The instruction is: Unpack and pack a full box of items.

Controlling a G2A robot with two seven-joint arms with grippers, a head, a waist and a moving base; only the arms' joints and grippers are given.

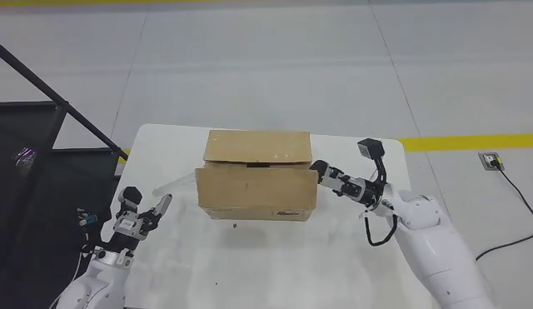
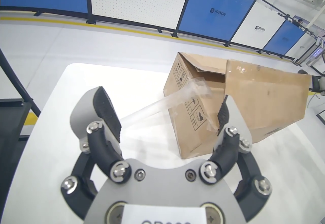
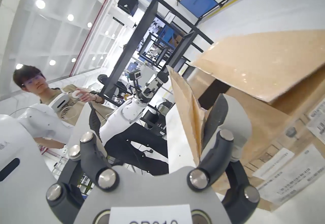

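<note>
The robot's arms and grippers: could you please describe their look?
The left arm and right arm are white with black wrists; a black cable loops by the right one. The left gripper and right gripper have grey fingers, black pads, silver bolts, white labels.

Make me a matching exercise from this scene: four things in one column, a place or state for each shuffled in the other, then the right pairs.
Things
1. left gripper
2. right gripper
3. tape strip
4. cardboard box

Places and states
A. stands in the middle of the white table
B. open, with a fingertip on either side of a side flap of the box
C. clear, trailing off the box's end
D. open, apart from the box, over the table's near part

Pairs: 1-D, 2-B, 3-C, 4-A
</note>
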